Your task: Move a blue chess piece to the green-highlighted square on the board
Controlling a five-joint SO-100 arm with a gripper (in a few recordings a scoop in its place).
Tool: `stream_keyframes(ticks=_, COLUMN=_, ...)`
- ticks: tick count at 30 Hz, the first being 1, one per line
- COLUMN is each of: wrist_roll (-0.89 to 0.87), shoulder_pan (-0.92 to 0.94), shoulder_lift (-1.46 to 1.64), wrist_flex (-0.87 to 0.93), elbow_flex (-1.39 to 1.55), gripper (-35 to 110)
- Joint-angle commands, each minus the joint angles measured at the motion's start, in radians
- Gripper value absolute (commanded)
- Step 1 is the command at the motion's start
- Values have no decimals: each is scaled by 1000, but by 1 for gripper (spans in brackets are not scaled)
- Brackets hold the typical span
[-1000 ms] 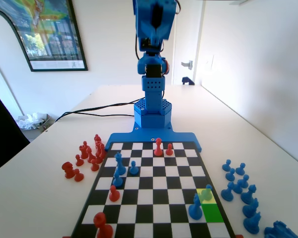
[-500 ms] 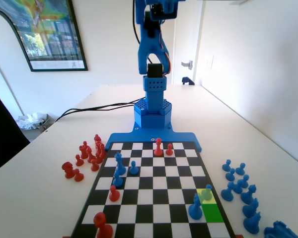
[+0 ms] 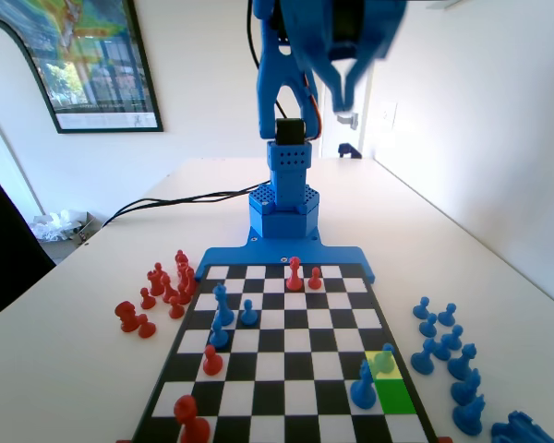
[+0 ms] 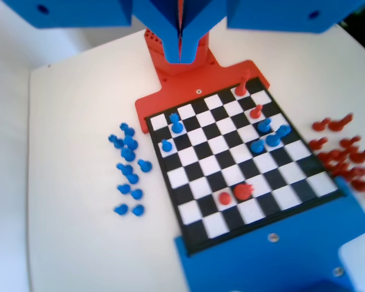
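Observation:
On the board [image 3: 286, 369] [image 4: 231, 173], the small blue chess piece [image 3: 385, 358] [image 4: 166, 146] stands on the yellow-tinted square near the right edge in the fixed view. The green-highlighted square [image 3: 394, 395] lies directly in front of it, bare. A taller blue piece [image 3: 363, 388] [image 4: 177, 125] stands just left of the green square. My gripper [image 3: 340, 90] [image 4: 180, 45] hangs high above the board's far end, blurred, well away from the pawn. In the wrist view its jaws are pressed together with nothing between them.
In the fixed view, red pieces [image 3: 162, 286] lie off the board to the left and blue pieces [image 3: 443, 346] to the right. Several blue [image 3: 223, 309] and red pieces [image 3: 295, 273] stand on the board. A black cable [image 3: 175, 205] runs across the table behind.
The arm has unfolded: the gripper has swung down and forward toward the fixed camera, to the right of the arm's column. No piece has moved.

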State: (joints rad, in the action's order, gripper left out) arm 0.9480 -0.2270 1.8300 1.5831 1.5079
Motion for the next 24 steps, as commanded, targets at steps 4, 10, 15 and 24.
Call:
stream_keyframes(ticks=4, wrist_roll=-164, shoulder_pan=-54, shoulder_lift=-57, wrist_flex=-60, elbow_flex=-18, gripper=1)
stream_keyframes(ticks=10, wrist_roll=-284, shoulder_pan=-80, shoulder_lift=-232, wrist_flex=-91, elbow_flex=-40, gripper=1)
stream_keyframes(ticks=15, wrist_roll=-334, shoulder_pan=-97, shoulder_lift=-373, wrist_flex=-150, elbow_flex=-80, gripper=1)
stream_keyframes(ticks=24, wrist_roll=-410, shoulder_pan=-130, shoulder_lift=-537, wrist_flex=-245, elbow_flex=-144, gripper=1)
